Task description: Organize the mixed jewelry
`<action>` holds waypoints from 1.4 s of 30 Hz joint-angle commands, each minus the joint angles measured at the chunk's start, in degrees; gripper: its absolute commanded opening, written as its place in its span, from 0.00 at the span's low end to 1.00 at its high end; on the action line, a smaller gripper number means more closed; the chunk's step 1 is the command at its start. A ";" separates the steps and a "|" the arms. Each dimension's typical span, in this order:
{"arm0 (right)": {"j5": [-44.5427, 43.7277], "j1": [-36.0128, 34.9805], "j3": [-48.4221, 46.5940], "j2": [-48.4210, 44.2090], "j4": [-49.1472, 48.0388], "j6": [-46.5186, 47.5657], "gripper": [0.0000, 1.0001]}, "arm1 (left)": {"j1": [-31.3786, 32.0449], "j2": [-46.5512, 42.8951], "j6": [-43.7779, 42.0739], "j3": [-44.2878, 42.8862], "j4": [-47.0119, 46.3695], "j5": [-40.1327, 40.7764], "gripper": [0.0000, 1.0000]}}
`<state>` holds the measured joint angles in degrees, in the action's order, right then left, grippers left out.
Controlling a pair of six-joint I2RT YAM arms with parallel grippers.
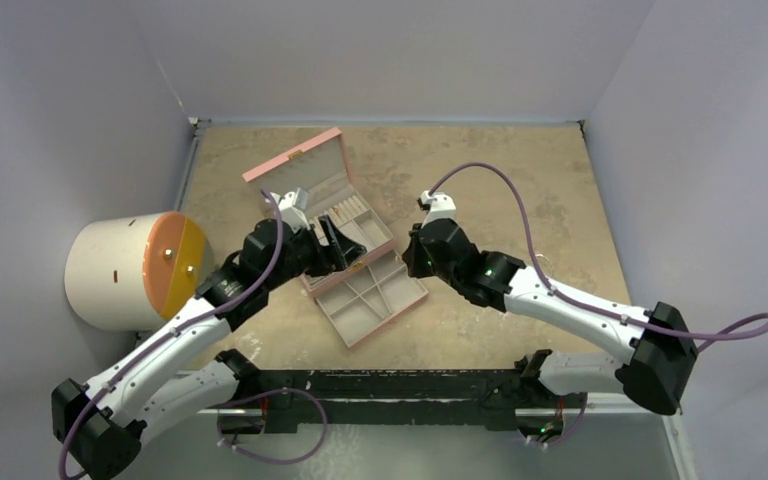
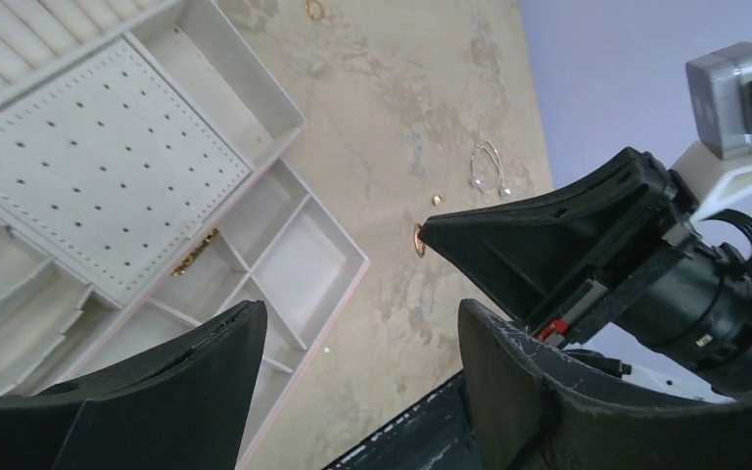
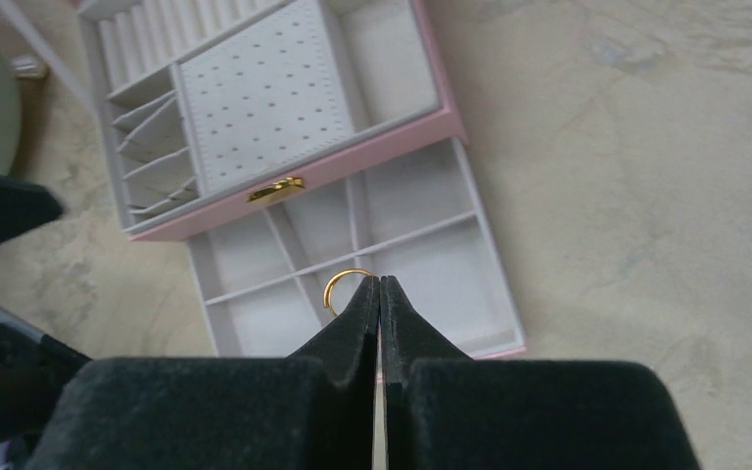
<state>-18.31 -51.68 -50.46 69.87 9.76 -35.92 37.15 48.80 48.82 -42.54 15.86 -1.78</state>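
A gold ring (image 3: 346,282) is pinched at the very tips of the right gripper (image 3: 379,286), whose fingers are pressed fully together so that so thin a band cannot slip. It is held above the pulled-out drawer (image 3: 446,279) of the pink box (image 3: 352,164), over the divided compartments. Whether this is a set-up for release into one of them, and which compartment would be meant, cannot be told. The left gripper (image 2: 352,318) is spread wide with nothing between its fingers, above the box. No contact with the box is seen, so it is not judged to be used as a brace, though what it is there for cannot be told. The lid (image 1: 295,160) is stood open, so the ring rolls and the perforated panel are exposed. The other jewelry lies out on the table (image 2: 392,88) beyond the box — a second gold ring (image 2: 313,10), a thin wire hoop (image 2: 487,166) and a small gold piece (image 2: 438,199) near the hoop. The surface is a flat, matte, mottled beige top of stone-like look, closed in by pale lilac walls (image 1: 60,80). A white cylinder (image 1: 110,270) with an orange face is set at its left edge.
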 commanded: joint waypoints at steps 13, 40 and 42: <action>-0.78 -6.38 -5.01 1.93 -6.88 2.60 0.00 | -0.14 4.06 10.00 5.51 -13.75 -10.44 0.52; -0.27 -9.20 -3.78 -0.16 -12.47 3.49 0.00 | -0.14 7.19 10.69 7.37 -18.23 -13.34 0.25; -0.39 -9.27 -3.77 -0.04 -12.33 3.49 0.00 | -0.14 7.28 10.61 7.36 -18.31 -13.25 0.22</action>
<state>-18.46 -60.45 -52.82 71.99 0.54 -33.21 37.15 56.16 59.24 -35.33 0.82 -14.37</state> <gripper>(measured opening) 0.004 0.248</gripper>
